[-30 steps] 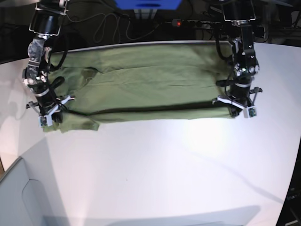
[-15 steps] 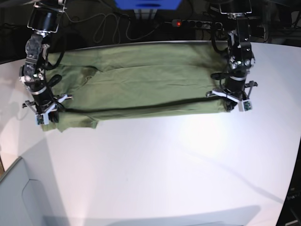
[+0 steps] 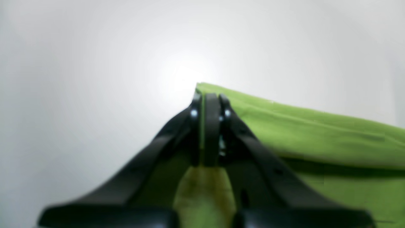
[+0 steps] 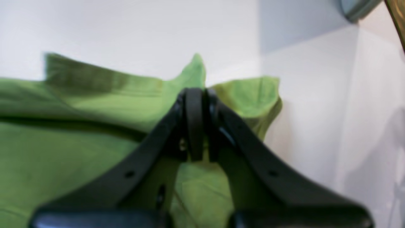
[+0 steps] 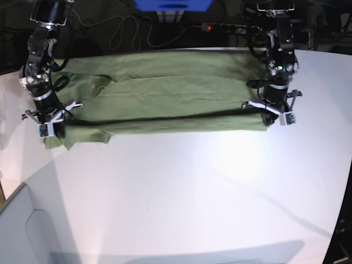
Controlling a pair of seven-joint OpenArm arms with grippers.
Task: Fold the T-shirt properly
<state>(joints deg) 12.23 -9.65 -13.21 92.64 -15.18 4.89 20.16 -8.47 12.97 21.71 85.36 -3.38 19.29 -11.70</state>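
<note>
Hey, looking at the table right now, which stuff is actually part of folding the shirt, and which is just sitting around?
Part of the job:
- T-shirt, spread across the table
- left gripper, shut on the shirt's near edge
- right gripper, shut on the near edge at the other end

Just lying about:
- power strip with a red light, behind the table
- cables beside it
- blue object at the back

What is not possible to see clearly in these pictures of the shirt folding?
- Left gripper, left wrist view: its own fingers hide how much T-shirt they pinch.
- Right gripper, right wrist view: blurred close up; the pinched cloth edge is hidden.
- Base view: the shirt's far edge fades into dark background.
- The layers under the fold are covered by top cloth.
</note>
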